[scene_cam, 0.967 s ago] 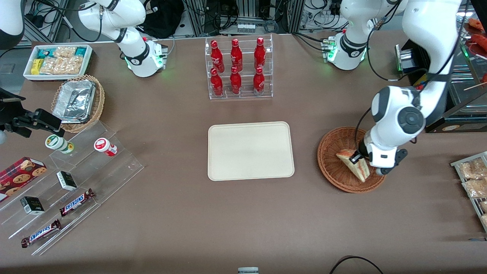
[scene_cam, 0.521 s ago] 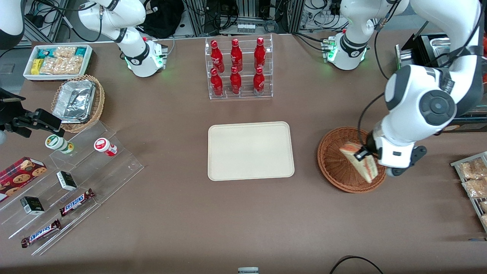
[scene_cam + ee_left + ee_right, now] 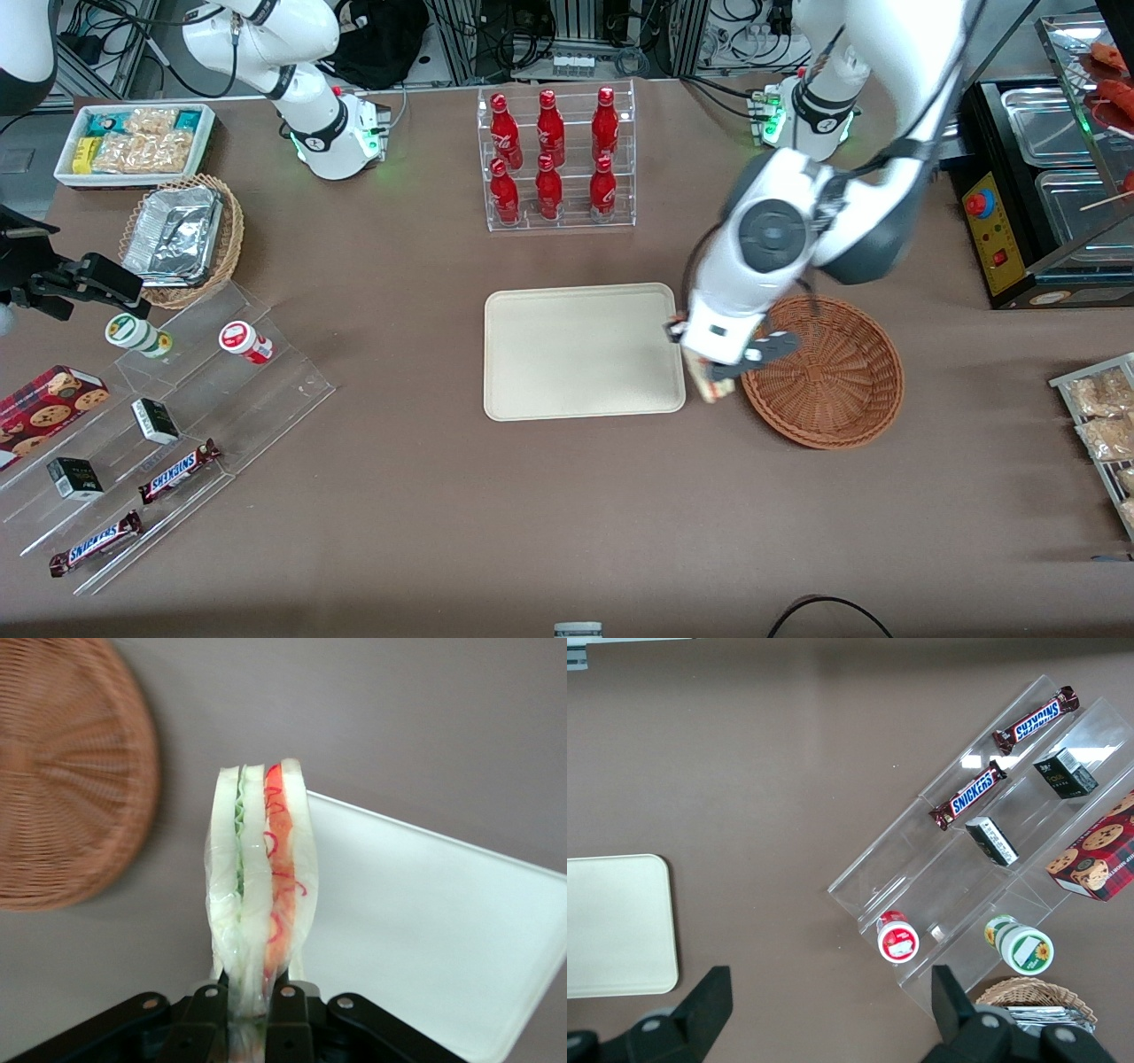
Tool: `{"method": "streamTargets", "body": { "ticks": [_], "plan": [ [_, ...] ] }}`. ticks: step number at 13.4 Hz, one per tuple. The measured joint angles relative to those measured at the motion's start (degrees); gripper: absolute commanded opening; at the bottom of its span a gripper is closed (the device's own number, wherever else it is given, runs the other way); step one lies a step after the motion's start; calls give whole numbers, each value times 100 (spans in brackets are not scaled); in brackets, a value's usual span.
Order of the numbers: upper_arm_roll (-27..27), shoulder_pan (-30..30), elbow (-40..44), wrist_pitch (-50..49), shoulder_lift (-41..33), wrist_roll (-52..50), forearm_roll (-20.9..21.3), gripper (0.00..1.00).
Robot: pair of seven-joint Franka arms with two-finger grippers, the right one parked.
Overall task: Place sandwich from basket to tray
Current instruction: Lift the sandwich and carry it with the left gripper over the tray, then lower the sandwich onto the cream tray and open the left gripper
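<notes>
You have the cream tray (image 3: 567,354) lying bare at mid-table, nothing set on it yet. At its edge toward the working arm, your gripper (image 3: 714,377) hangs in the air over the gap between tray and basket, its fingers (image 3: 282,1014) pinching the wrapped sandwich (image 3: 259,895) by its narrow end, so the wedge stands out from them edge-on. The sandwich is clear of the woven basket (image 3: 828,372), which now sits without it. Judging by this, the lift is done; you have the short carry over the tray, the lowering and the release left.
</notes>
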Motion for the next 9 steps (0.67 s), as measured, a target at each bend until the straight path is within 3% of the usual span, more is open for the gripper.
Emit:
{"method": "streamTargets", "body": {
  "ticks": [9],
  "plan": [
    [-1,-989,339,729,1112,-6,6,8]
  ]
}}
